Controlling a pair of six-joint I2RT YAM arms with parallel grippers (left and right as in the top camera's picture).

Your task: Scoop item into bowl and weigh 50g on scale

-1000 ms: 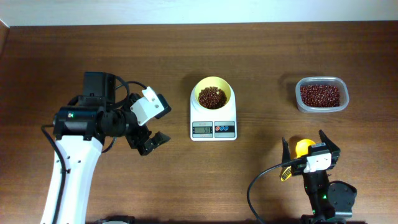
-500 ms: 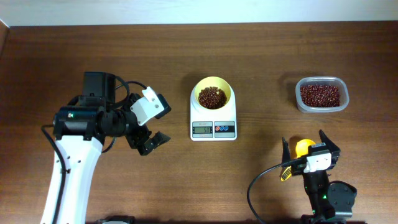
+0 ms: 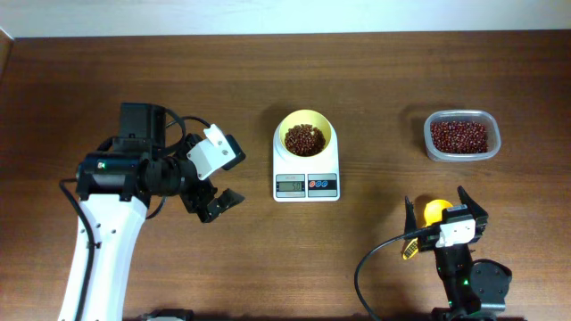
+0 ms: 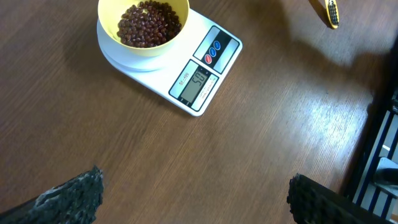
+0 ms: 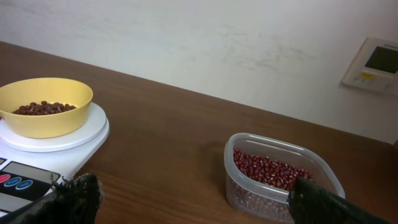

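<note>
The pale yellow bowl (image 3: pixel 305 134) sits on the white scale (image 3: pixel 306 181) at the table's middle and holds dark reddish-brown beans (image 3: pixel 304 138). In the left wrist view the bowl (image 4: pixel 143 25) is on the scale (image 4: pixel 186 68), whose display (image 4: pixel 196 81) appears to read 50. The bowl (image 5: pixel 43 106) also shows in the right wrist view. My left gripper (image 3: pixel 217 201) is open and empty, left of the scale. My right gripper (image 3: pixel 444 210) is open and empty at the front right, over a yellow scoop (image 3: pixel 430 217).
A clear plastic container (image 3: pixel 461 135) of more beans stands at the back right, and it shows in the right wrist view (image 5: pixel 280 177). The scoop's tip shows at the top of the left wrist view (image 4: pixel 329 12). A cable (image 3: pixel 375 259) loops by the right arm.
</note>
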